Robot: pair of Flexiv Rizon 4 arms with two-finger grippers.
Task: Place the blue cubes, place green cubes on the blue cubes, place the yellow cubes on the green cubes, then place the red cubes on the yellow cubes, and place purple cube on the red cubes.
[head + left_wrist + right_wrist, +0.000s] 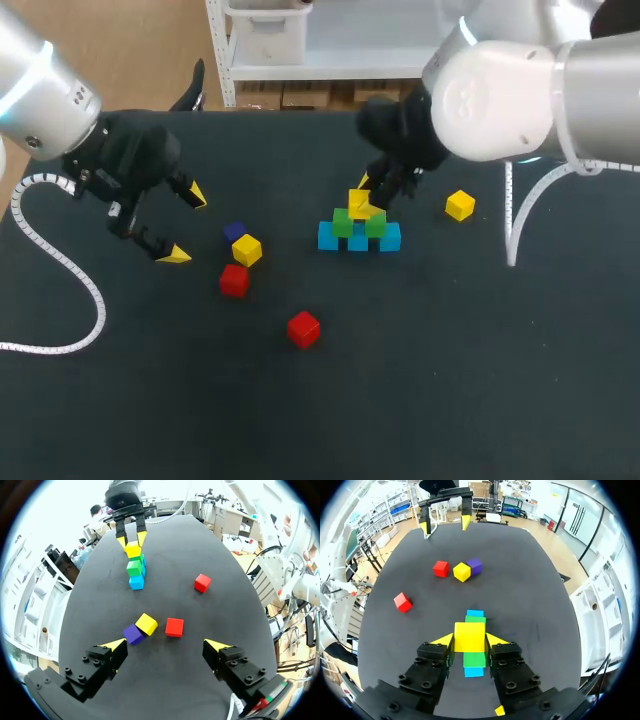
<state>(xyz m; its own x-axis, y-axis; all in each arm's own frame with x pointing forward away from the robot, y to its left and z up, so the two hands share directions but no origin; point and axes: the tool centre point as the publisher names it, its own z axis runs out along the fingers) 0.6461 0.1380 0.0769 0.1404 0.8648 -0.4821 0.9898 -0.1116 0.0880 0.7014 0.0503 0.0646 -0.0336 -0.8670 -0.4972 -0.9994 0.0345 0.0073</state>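
Black worktop (450, 400): right tool (469, 639) clamped on a yellow cube (469, 632) directly over the green cubes (343, 226) stacked on blue cubes (327, 238); left tool (166, 643) wide open, empty, near the loose purple cube (133, 633) and a red cube (174, 627).

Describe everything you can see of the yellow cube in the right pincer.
The yellow cube is plain, smooth and evenly coloured, and looks like plastic or painted wood. The right pincer grips it from two sides, above the green cubes that sit on the blue cubes. It does not touch them.
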